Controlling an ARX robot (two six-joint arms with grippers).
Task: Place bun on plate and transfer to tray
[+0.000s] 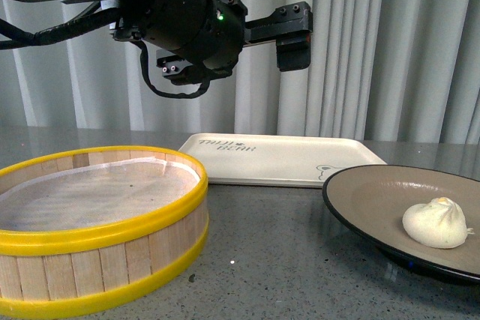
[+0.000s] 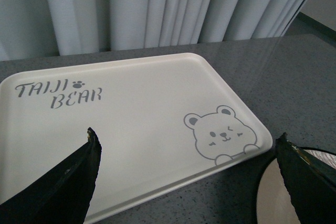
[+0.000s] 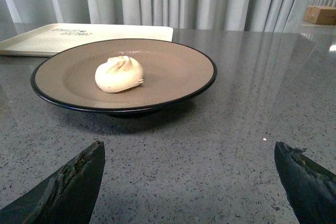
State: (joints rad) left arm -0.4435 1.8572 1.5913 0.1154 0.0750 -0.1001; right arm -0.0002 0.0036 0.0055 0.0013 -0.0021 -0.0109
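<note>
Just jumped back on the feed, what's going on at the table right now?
The bun sits on the plate, which stands on the table beside the tray, not on it. Neither arm holds anything. The left gripper is up in the air with its fingers open, facing the tray. The right gripper is low and open, facing the plate. Moving the plate onto the tray is not yet done.

Backed all across by pale grey-white curtains in long vertical folds. Below, dark grey speckled tabletop, glossy (soft light streaks). Far off by the curtains, brown box.
</note>
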